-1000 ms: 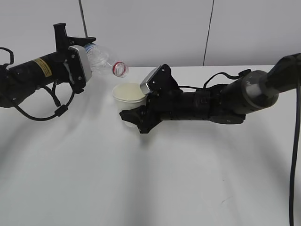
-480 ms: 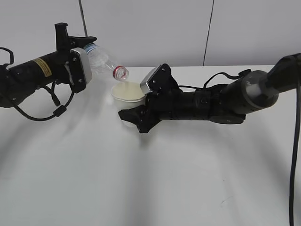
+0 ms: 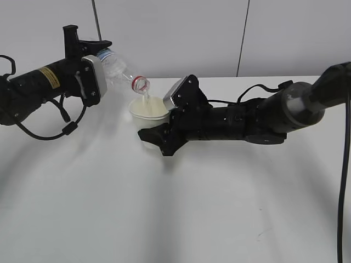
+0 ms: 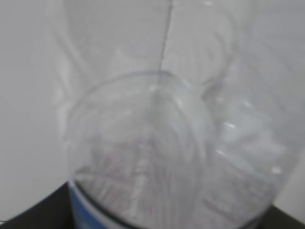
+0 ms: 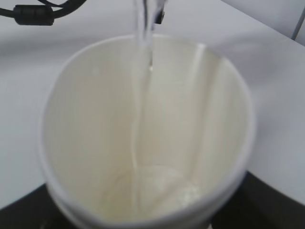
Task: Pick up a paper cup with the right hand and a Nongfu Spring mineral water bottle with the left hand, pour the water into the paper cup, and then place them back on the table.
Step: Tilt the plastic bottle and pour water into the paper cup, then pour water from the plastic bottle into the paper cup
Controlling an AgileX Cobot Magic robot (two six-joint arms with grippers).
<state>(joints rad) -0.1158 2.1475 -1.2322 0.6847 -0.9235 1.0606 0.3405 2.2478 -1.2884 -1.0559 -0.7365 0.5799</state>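
My left gripper is shut on the clear Nongfu Spring mineral water bottle and holds it tilted, mouth down to the right, red neck ring just above the paper cup. A thin stream of water falls from the mouth into the cup. My right gripper is shut on the cream-white paper cup and holds it upright above the white table. In the right wrist view the cup fills the frame, with water running down inside and pooling at its bottom. In the left wrist view the bottle fills the frame, blurred; the fingers show dark at the bottom corners.
A black cable loop hangs under the left arm. The right arm lies low across the table from the right edge. A grey wall with dark vertical seams stands behind the table's far edge.
The left gripper has tipped the bottle further down; its mouth has come lower over the cup and water now streams into it. The right arm and cup have stayed still.
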